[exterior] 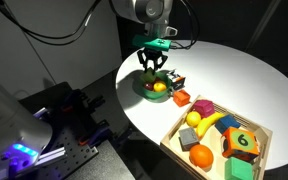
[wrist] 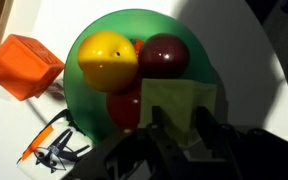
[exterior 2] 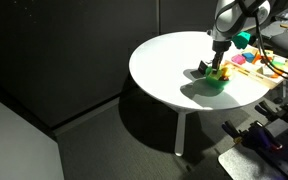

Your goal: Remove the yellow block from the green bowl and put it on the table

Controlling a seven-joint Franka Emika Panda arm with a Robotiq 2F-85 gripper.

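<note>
Dark walls and floor surround the large round white table [exterior 2: 174, 55]. On it, the pale yellow block [wrist: 179, 100] lies inside the small round green bowl [wrist: 89, 115], at the bowl's right side in the wrist view. It sits next to a round yellow fruit [wrist: 109, 58], a dark red round fruit [wrist: 162, 55] and a brighter red one [wrist: 124, 102].

The gripper [wrist: 184, 132] hangs straight down over the bowl [exterior: 142, 90], with its dark fingers [wrist: 160, 128] over the block's lower edge. Whether they press on it or stand apart cannot be told.

An orange block [exterior: 182, 98] rests on the table just right of the bowl. Farther right and nearer in an exterior view is a rectangular wooden tray [exterior: 172, 138] holding a yellow banana [exterior: 210, 122], an orange [exterior: 201, 155] and an orange numbered cube [exterior: 242, 142].
</note>
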